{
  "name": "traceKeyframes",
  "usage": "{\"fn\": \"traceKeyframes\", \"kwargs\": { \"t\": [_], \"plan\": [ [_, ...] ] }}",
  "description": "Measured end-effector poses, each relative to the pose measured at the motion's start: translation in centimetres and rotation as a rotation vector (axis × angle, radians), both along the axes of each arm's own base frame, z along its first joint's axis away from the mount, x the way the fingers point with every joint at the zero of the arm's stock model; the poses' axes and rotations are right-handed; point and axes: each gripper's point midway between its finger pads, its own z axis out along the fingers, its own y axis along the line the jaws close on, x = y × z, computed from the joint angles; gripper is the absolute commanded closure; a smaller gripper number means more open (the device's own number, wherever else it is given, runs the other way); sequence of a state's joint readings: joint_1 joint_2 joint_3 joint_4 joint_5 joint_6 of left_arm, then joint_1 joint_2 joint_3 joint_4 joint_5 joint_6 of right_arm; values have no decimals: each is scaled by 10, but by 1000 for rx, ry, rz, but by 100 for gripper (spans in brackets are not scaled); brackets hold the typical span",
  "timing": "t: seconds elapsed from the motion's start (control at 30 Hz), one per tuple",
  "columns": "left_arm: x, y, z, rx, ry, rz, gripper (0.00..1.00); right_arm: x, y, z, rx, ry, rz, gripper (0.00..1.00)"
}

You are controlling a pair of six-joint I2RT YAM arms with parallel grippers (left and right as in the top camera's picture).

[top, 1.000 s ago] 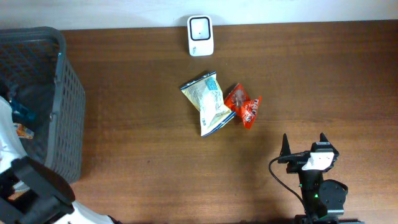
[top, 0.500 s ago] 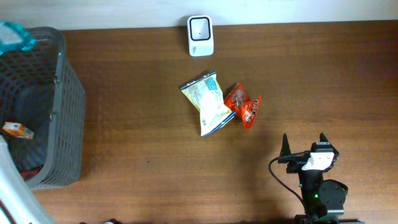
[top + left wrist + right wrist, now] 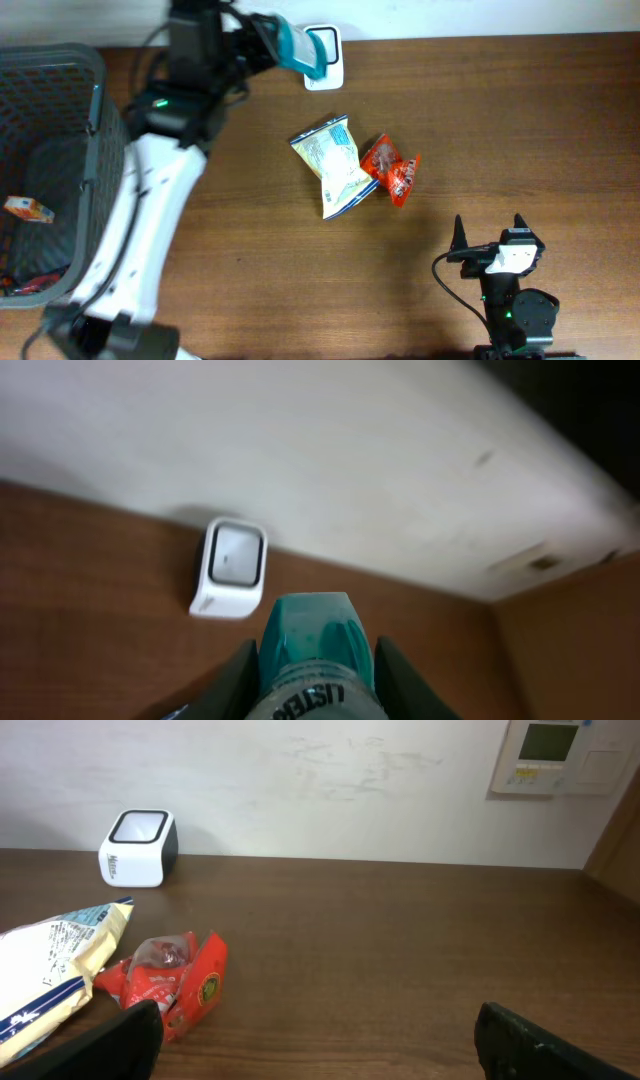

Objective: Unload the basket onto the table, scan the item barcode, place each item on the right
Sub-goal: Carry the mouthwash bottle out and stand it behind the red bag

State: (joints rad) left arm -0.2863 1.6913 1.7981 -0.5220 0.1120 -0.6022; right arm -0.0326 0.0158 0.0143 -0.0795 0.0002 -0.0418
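Nearest me, well short of the scanner (image 3: 230, 565), the right gripper (image 3: 489, 224) hangs wide open and empty. Between it and the scanner lie two snacks: one yellow bag (image 3: 335, 165) and one red packet (image 3: 392, 172), touching. The left gripper (image 3: 316, 672) has just swung from the single basket (image 3: 110, 150), left of the scanner. Its jaws are pinched on one teal bottle (image 3: 312, 625) just beside the scanner, so scanning seems close, though I can't tell where the barcode faces.

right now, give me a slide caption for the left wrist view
Left gripper holding a teal bottle, base pointing toward the white scanner on the brown table.
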Motion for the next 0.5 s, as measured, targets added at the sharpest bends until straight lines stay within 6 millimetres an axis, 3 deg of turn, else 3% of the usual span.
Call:
{"fn": "traceKeyframes", "kwargs": {
  "t": [0.1,0.13,0.23,0.27,0.37,0.5],
  "plan": [
    [15,-41,-43,56,41,-55,84,0,0,0,0,0,0,2],
    [20,-63,-60,81,44,-92,83,0,0,0,0,0,0,2],
    [24,-98,-85,135,31,-150,83,0,0,0,0,0,0,2],
    [22,-117,-107,183,44,-176,83,0,0,0,0,0,0,2],
    [20,-139,-142,284,60,-197,82,0,0,0,0,0,0,2],
    [20,-151,-181,386,85,-200,81,0,0,0,0,0,0,2]
  ]
}}
